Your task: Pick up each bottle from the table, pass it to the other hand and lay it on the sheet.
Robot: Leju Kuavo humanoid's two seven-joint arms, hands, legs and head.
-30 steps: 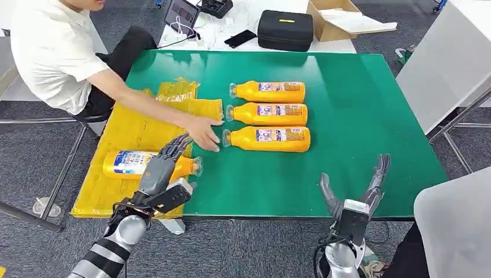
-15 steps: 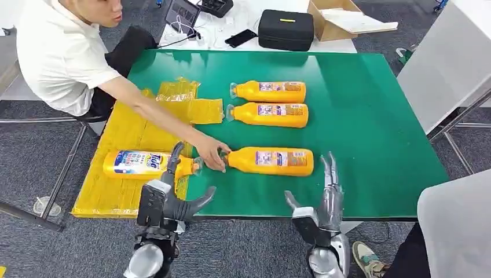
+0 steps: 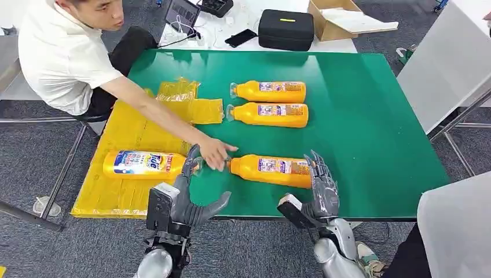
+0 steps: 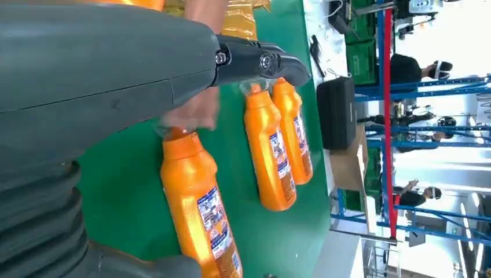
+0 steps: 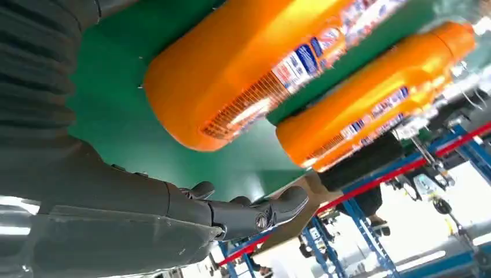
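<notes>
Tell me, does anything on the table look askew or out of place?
Yes. The nearest bottle lies tilted, out of line with the two straight bottles behind it, and a person's hand holds its neck, close to the left robot hand.

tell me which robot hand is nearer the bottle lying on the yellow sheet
Left. The left hand sits just off the cap end of the bottle on the sheet; the right hand is far across the table, by another bottle's base.

A: What lies by the right hand point(image 3: 320, 194)?
B: An orange bottle point(image 3: 271, 170) on the green table point(image 3: 370, 127), at its fingertips; a person's hand point(image 3: 215, 154) holds the cap end.
A: And the left hand point(image 3: 184, 200)?
B: Fingers spread, empty, beside the yellow sheet point(image 3: 130, 136).
</notes>
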